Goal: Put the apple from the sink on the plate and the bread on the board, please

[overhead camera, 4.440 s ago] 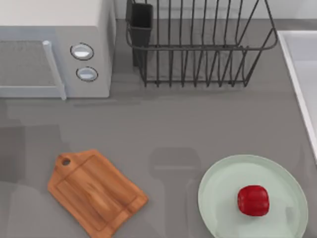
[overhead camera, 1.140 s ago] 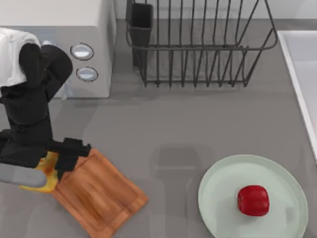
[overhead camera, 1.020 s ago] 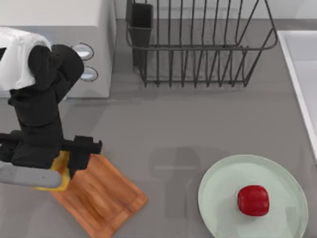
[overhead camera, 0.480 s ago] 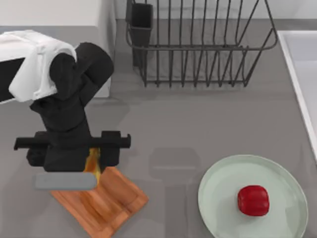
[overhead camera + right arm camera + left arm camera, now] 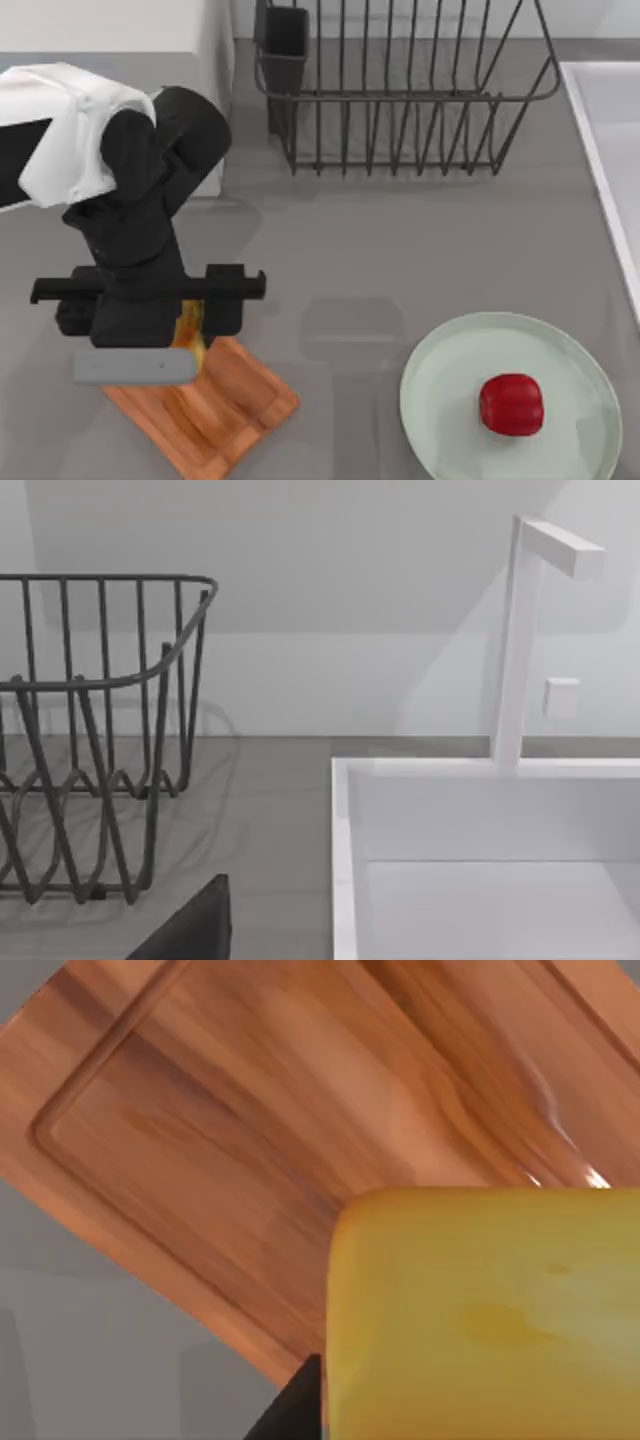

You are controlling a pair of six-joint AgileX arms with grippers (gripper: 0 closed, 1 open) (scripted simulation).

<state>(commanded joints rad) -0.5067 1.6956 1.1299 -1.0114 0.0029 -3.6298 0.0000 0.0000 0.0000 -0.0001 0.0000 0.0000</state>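
Carrying the bread (image 5: 480,1310) in closed fingers, the left gripper (image 5: 190,325) hangs over the board (image 5: 225,410) at its 12 o'clock edge; released here, the loaf could tip onto the worktop (image 5: 400,240).

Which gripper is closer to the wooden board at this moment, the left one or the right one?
Left. The left gripper holds the bread directly above the board. The right gripper is far from it, near the sink and the dish rack.
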